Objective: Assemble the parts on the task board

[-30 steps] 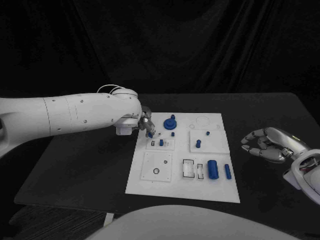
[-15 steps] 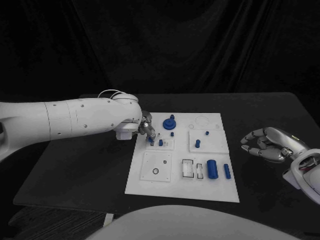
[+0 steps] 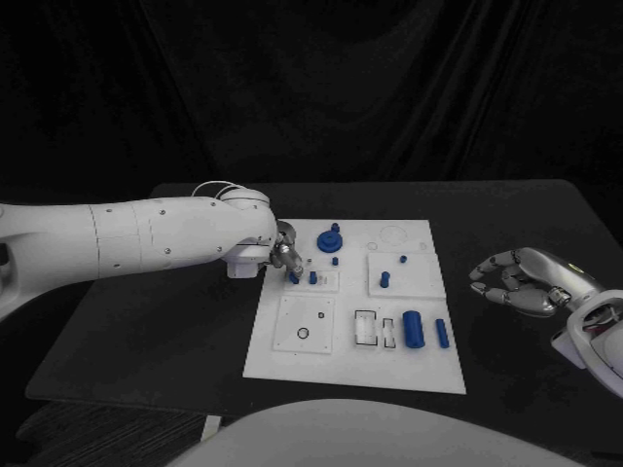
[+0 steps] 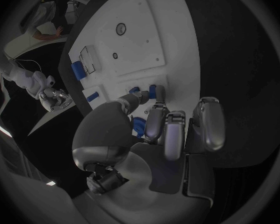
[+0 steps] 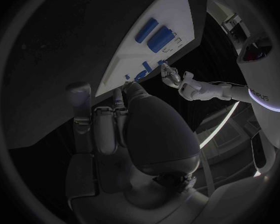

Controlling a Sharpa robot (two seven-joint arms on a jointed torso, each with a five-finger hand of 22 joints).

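The left robot hand point(image 3: 286, 259) works at the task board point(image 3: 295, 355) near its far left corner, fingertips point(image 4: 155, 95) down on a small blue peg point(image 3: 296, 277) in a recessed block just inside the board's left edge; it appears to pinch that peg, though the grip itself is partly hidden by the fingers. The right robot hand point(image 3: 520, 281) hovers over the black surface point(image 3: 158, 331) well off the board's right edge, fingers curled inward and holding nothing. Seating this peg well looks a matter of keeping it upright over its hole and pressing straight down without sideways drag — a tilt would likely jam it against the rim — then letting go only once it stands by itself, taking care not to knock the second short peg point(image 3: 313, 277) standing just beside it in the same block. By count on the board: one round blue knob point(image 3: 331, 239) toward the far edge, about five small pegs in the middle band — the smallest are hard to tell apart — and, nearer the front edge, one thick blue cylinder point(image 3: 414, 329) lying beside one thinner blue pin point(image 3: 442, 335). One board, two robot hands, one of them at work.
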